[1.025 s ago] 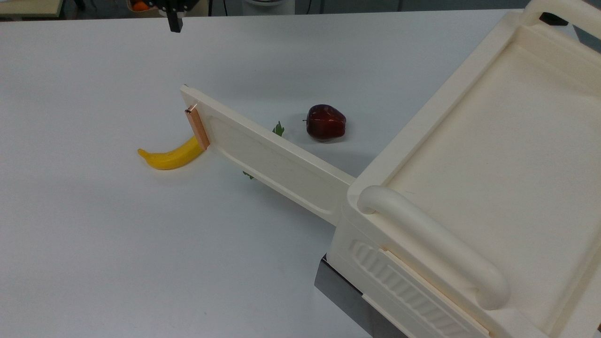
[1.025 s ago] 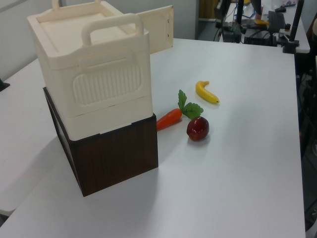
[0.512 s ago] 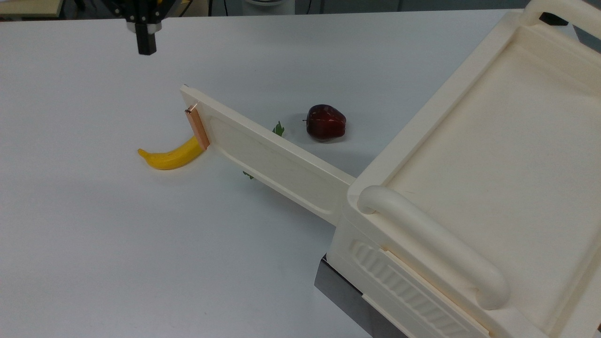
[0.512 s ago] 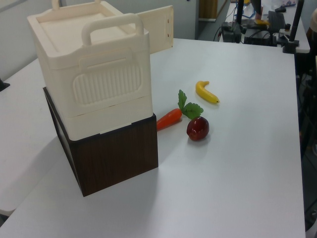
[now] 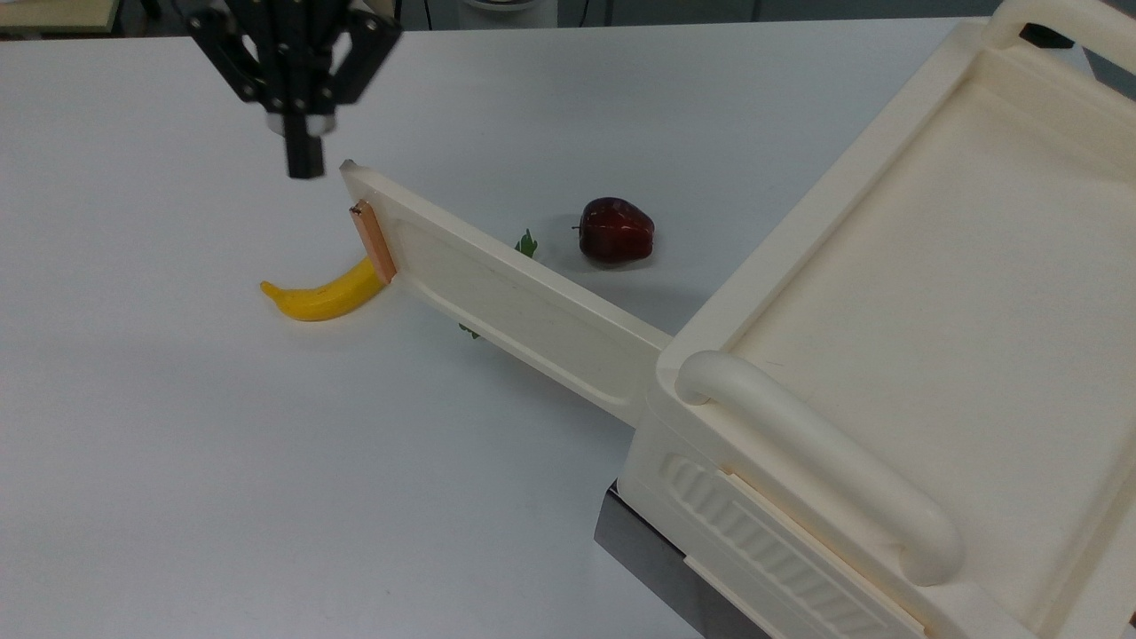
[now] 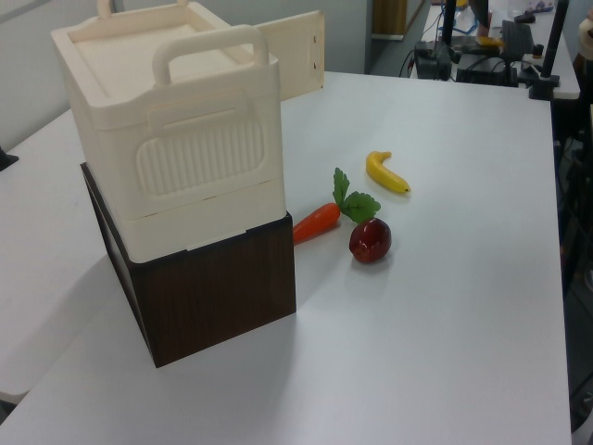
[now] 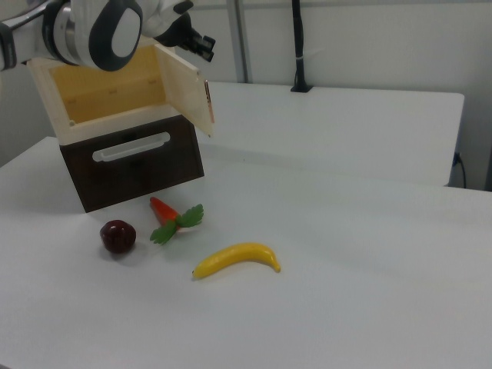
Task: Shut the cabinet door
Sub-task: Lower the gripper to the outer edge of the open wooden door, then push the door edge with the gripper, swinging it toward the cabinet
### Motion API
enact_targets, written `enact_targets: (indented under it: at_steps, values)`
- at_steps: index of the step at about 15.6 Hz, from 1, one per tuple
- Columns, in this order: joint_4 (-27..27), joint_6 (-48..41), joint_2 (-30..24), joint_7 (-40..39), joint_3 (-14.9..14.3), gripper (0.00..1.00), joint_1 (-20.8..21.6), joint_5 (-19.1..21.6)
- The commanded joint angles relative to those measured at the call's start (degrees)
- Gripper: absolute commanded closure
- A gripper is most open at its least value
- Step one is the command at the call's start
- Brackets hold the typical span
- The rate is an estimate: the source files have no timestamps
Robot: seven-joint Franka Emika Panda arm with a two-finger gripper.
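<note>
1. Cabinet door point(image 5: 497, 297) is wide open, sticking straight out from the cream cabinet point(image 5: 887, 373) over the white surface point(image 5: 177, 444). In the top view it runs from the cabinet corner up toward the top view's left.
2. Copper handle point(image 5: 373, 241) sits near the door's free end, on the face toward the camera in the top view. In the right view the door point(image 7: 183, 91) hangs open at the cabinet's front, w/ the handle point(image 7: 208, 100) along its outer edge.
3. Gripper point(image 5: 304, 167) is up near the door's free end in the top view, just to the top view's left of the tip, pointing down. Doesn't look like it's touching the door, small gap there.
4. Fingers point(image 5: 304, 158) look pressed together, one dark block, nothing pinched between them.
5. In the right view the arm point(image 7: 100, 31) is above the cabinet, w/ a dark part reaching past the door's top edge.
6. Other stuff on the surface: banana point(image 5: 324, 293) partly behind the door end in the top view, dark red apple point(image 5: 616, 231) on the door's far side, carrot point(image 6: 317, 222) w/ green leaves just beside the apple point(image 6: 370, 240) in the left view.
7. Cabinet sits on a dark wood-look base point(image 6: 213, 297); ribbed panel point(image 6: 199, 158) faces the left view's camera, thick rounded handles on top.
</note>
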Motion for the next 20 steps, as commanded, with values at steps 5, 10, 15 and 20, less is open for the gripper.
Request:
enact_targets:
  at_steps: [5, 10, 15, 20]
  values:
    - [0.8, 1.1, 1.6, 3.7, -0.2, 1.0, 3.6, 1.0]
    - [0.9, -6.7, 0.4, 4.1, 2.3, 1.0, 3.6, 1.3]
    - [1.0, -14.7, -2.0, 4.1, 5.6, 1.0, 3.7, 4.9]
    - [1.1, -18.0, -3.6, 4.3, 12.1, 1.0, 3.7, 8.2]
